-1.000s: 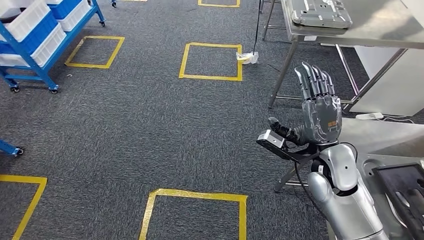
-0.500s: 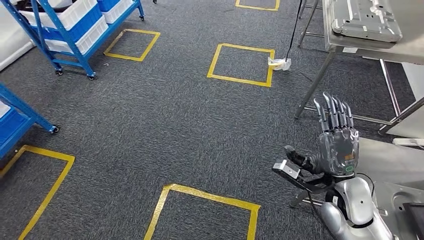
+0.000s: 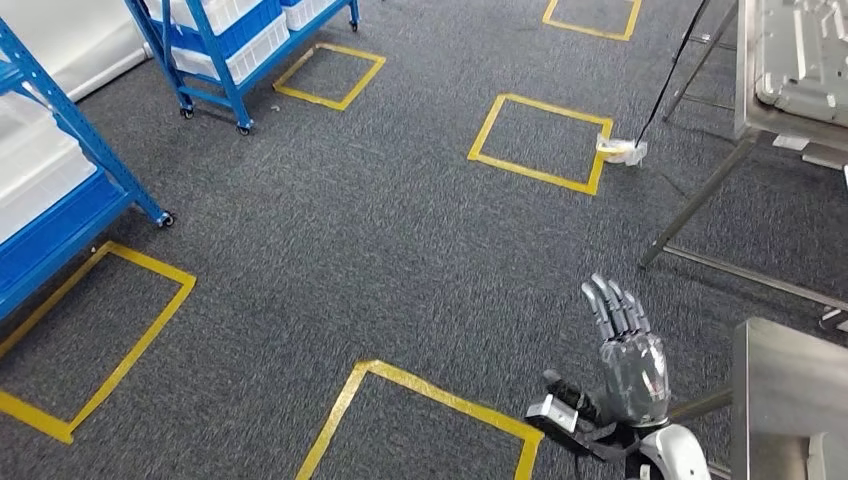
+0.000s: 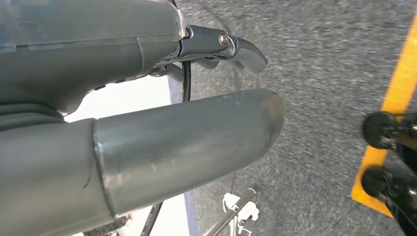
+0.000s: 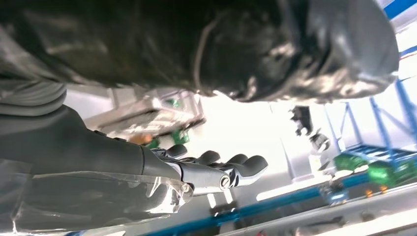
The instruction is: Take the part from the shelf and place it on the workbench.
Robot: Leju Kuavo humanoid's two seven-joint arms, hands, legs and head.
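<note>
At the far left stands a blue shelf (image 3: 60,190) on castors, with a second blue shelf (image 3: 235,50) of white bins further back. Yellow tape squares (image 3: 538,140) mark the grey carpet (image 3: 330,240) between them and the steel tabletop (image 3: 745,90) at the right, where a grey metal part (image 3: 805,60) lies flat near the edge. Low on the right, the right hand (image 3: 625,355) is raised with its back to us, fingers (image 3: 610,305) straight, close together and holding nothing. The left hand (image 4: 147,123) hangs over the carpet; its thumb juts out, but I cannot tell how its fingers stand.
</note>
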